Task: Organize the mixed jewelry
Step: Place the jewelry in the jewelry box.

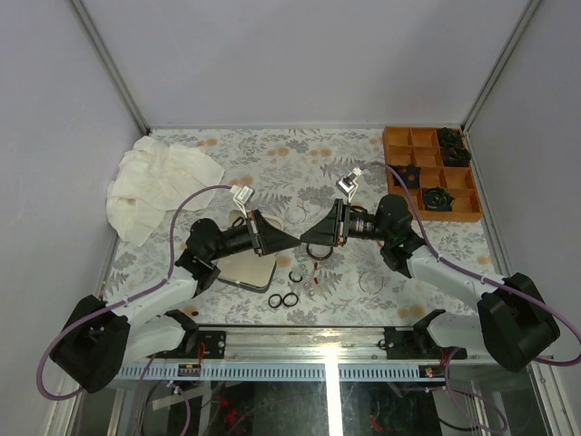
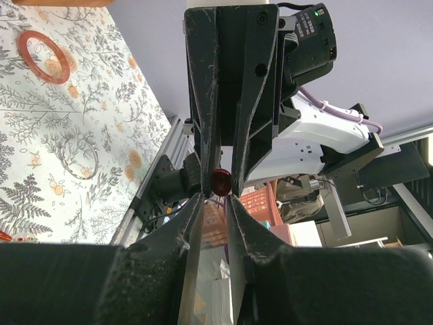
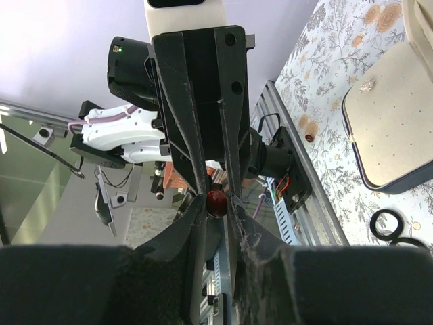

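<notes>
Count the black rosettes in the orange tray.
4 rosettes in the orange tray: two in its far right corner, one at its left side, one toward its near edge. The right arm covers its near left corner, so another may be hidden.

Grey leaves and orange blossoms all over the tablecloth (image 1: 300, 150), orange tray (image 1: 397, 138) far right, cream cloth (image 1: 159, 182) far left, a dark red bead (image 2: 220, 181), black rings (image 1: 282, 300) near.
</notes>
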Available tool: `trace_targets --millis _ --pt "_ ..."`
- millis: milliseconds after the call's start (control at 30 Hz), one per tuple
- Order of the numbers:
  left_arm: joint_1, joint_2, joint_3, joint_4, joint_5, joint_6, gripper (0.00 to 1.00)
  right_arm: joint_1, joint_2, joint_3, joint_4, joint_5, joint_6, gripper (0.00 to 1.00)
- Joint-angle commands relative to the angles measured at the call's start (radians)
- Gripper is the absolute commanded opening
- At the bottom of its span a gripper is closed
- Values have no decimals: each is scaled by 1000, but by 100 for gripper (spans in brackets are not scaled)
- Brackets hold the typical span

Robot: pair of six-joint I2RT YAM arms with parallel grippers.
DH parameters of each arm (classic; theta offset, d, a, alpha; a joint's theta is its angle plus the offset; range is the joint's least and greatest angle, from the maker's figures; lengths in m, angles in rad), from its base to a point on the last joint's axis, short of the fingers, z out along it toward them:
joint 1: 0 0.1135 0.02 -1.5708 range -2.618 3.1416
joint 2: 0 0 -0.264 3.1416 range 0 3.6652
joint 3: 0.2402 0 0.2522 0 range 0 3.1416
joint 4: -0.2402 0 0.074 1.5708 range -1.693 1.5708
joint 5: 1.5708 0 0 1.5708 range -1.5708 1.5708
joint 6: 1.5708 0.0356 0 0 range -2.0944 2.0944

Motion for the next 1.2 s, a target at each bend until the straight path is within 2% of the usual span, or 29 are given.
trace_targets --millis 0,533,633,900,1033,1167 --pt "4 -21 22 10 -10 23 20 10 -25 45 11 -5 -21 22" --pt "12 -90 57 -111 -23 72 23 10 -31 48 -83 18 -77 22" --pt "31 -121 69 -183 -28 99 23 11 -35 54 -118 26 -101 22" --pt "222 -233 92 -375 24 139 24 10 -41 110 -310 62 -236 22" --pt "340 -255 123 -421 69 130 24 12 -31 183 -523 130 -390 22" --pt "447 -252 178 -387 104 91 25 29 -5 273 -734 239 -562 21"
